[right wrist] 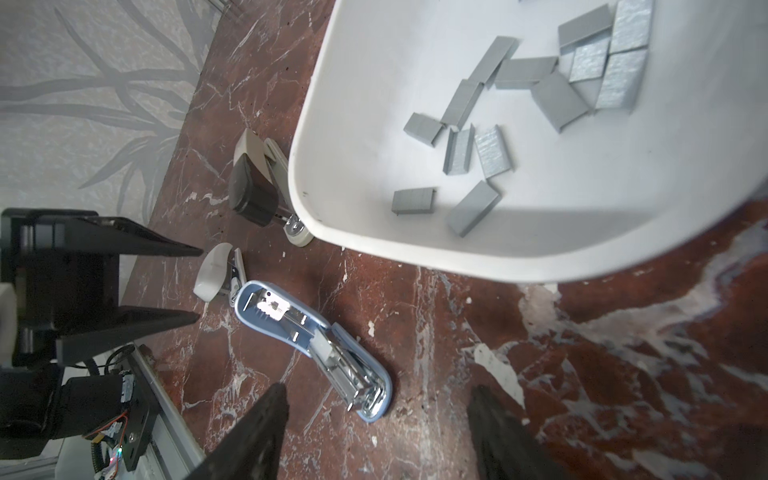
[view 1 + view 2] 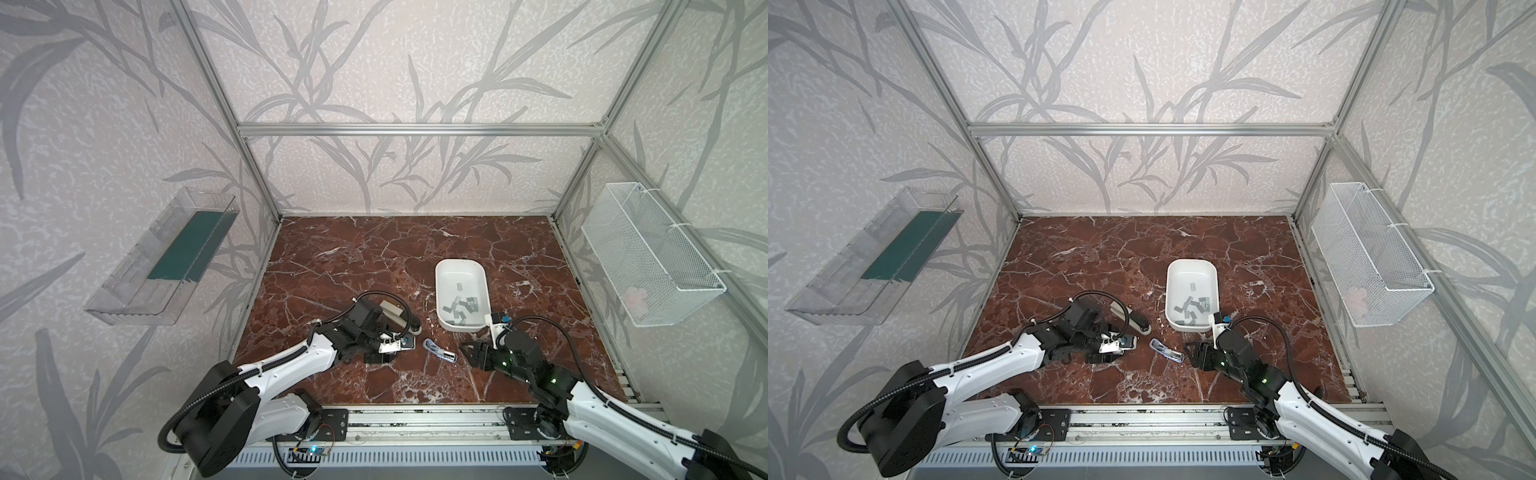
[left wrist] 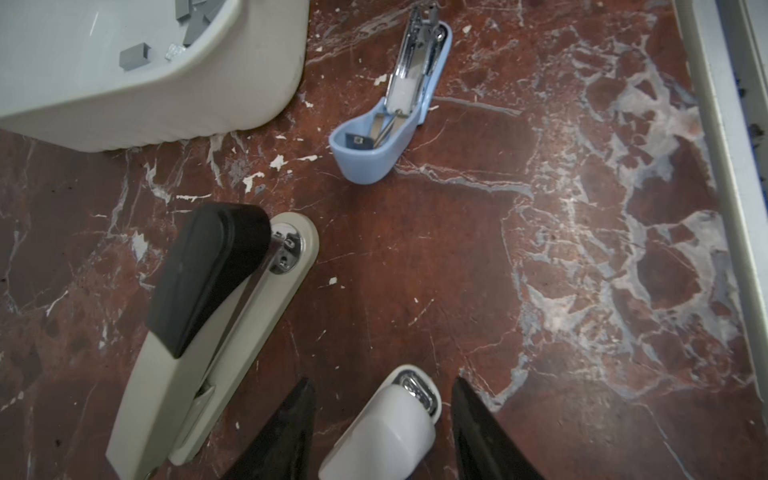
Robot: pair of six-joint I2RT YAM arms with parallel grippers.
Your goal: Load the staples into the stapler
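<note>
We find the flat grey metal staple strips [image 1: 557, 97] all lying loose in the white oval plastic tub [image 1: 415, 255], right of centre on the red-brown marble surface [image 2: 374, 257]. None that we can see has reached a stapler. The small light-blue plastic stapler [image 1: 316, 340] lies in the near middle, a little left of the tub and nearer than it. It is swung open flat so that its chrome magazine channel faces up, which we take to be the posture for loading; whether the channel already holds staples we cannot tell. The right hand [image 1: 378, 388] hangs low, jaws spread wide and holding nothing. Seen from its wrist, one end of the blue stapler lies in the gap between its fingers, clear of both. We judge it is placed there either to steady that stapler or to turn to the tub just beyond for a strip. The left hand [image 3: 382, 380] is partly spread and grips nothing: a small white plastic stapler [image 3: 386, 424] sits in the gap by its fingertips, with space on each side. A larger beige stapler with a black top [image 3: 174, 399] lies closed, left of centre and farther off, touched by neither hand. Of the three, we read the open blue one as the one meant, since only it shows its magazine.
</note>
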